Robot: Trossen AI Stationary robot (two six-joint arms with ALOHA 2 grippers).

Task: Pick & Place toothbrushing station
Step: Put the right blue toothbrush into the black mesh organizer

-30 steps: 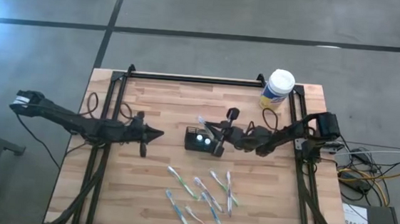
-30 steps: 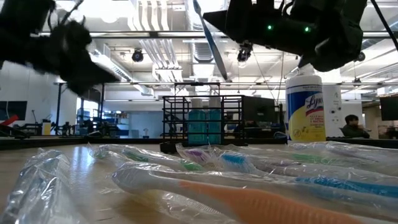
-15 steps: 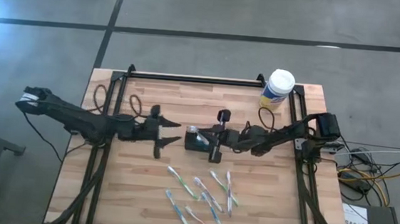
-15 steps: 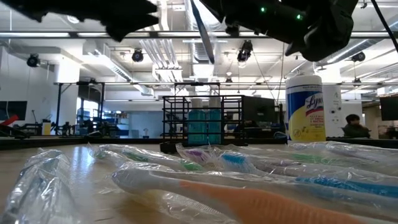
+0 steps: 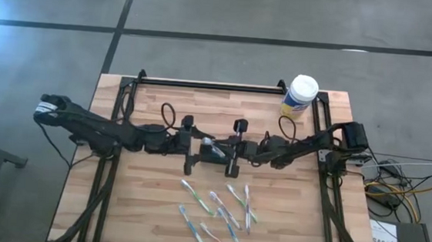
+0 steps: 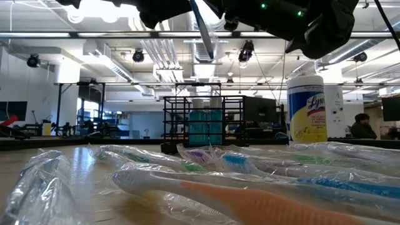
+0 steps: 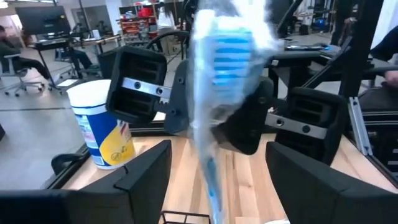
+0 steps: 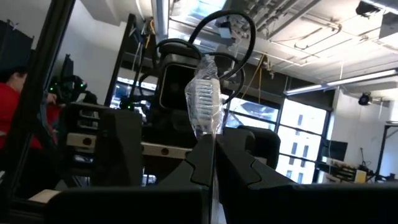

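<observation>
**Two grippers meeting over the basket**

The black wire-mesh basket point(image 6: 203, 128) is sitting mid-table, mostly hidden from above by both arms. The right gripper point(image 5: 230, 148) is pinching a wrapped toothbrush point(image 8: 207, 107) upright over it, fingers closed on the handle. The left gripper point(image 5: 193, 145) is facing it with fingers spread wide either side of that toothbrush. More wrapped toothbrushes point(image 5: 217, 210) are lying nearer the front edge. A yellow canister point(image 5: 300, 96) is standing at the back right.

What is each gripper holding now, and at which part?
The right gripper is shut on a wrapped toothbrush, pinching its handle, with the bristle head standing above. The left gripper is open around the same toothbrush and holds nothing.
</observation>
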